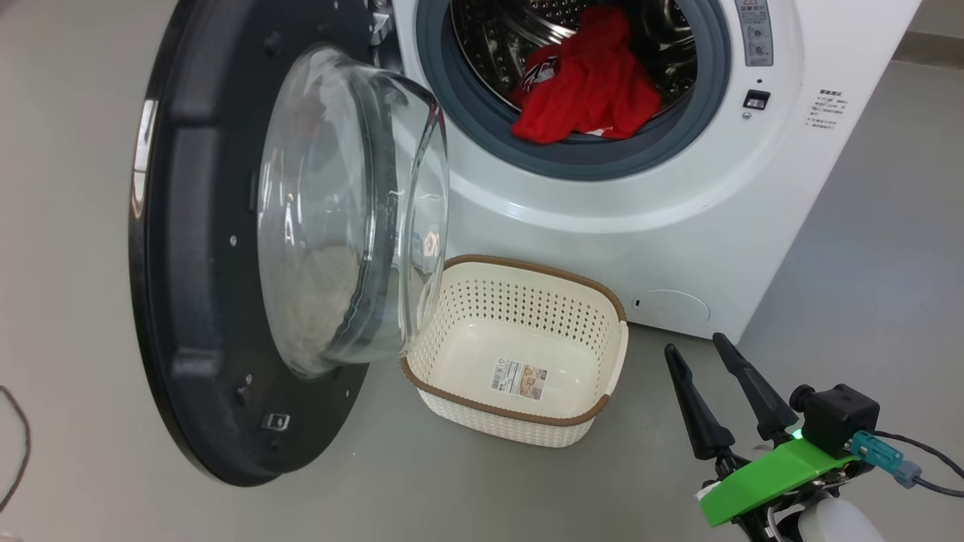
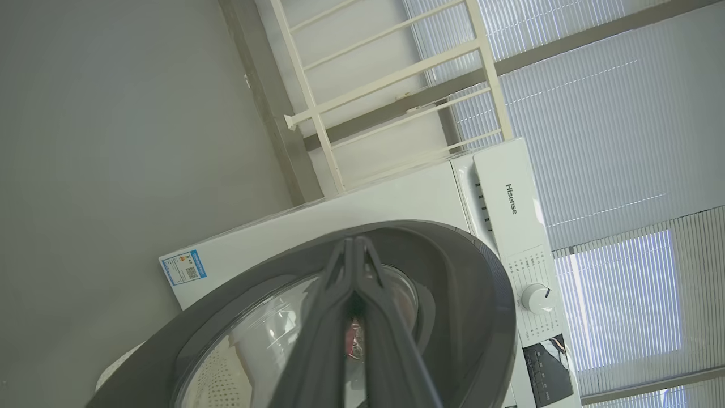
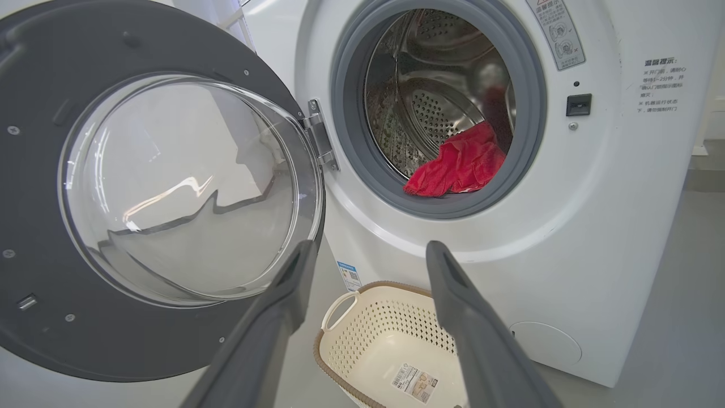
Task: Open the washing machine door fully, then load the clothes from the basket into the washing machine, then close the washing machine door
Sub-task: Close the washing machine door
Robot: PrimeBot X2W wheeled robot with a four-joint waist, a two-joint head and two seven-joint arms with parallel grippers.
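Observation:
The washing machine [image 1: 678,226] stands with its round black door [image 1: 196,263] swung out to the left, glass bowl facing me. The red clothes [image 1: 595,83] lie in the steel drum, spilling onto the grey rubber ring. On the floor below, the cream basket [image 1: 520,430] holds only its label sticker. My right gripper [image 1: 697,348] hovers open at the lower right, nothing between its fingers. The right wrist view looks past that gripper [image 3: 369,249] at the door [image 3: 34,226], clothes [image 3: 459,164] and basket [image 3: 396,323]. My left gripper [image 2: 354,241] is shut and empty, lying over the door's outer face [image 2: 453,283].
Grey floor stretches around the machine on both sides. A dark cable [image 1: 19,444] loops into view at the far left. Behind the machine [image 2: 396,198], a white railing [image 2: 396,73] and window blinds [image 2: 595,113] show in the left wrist view.

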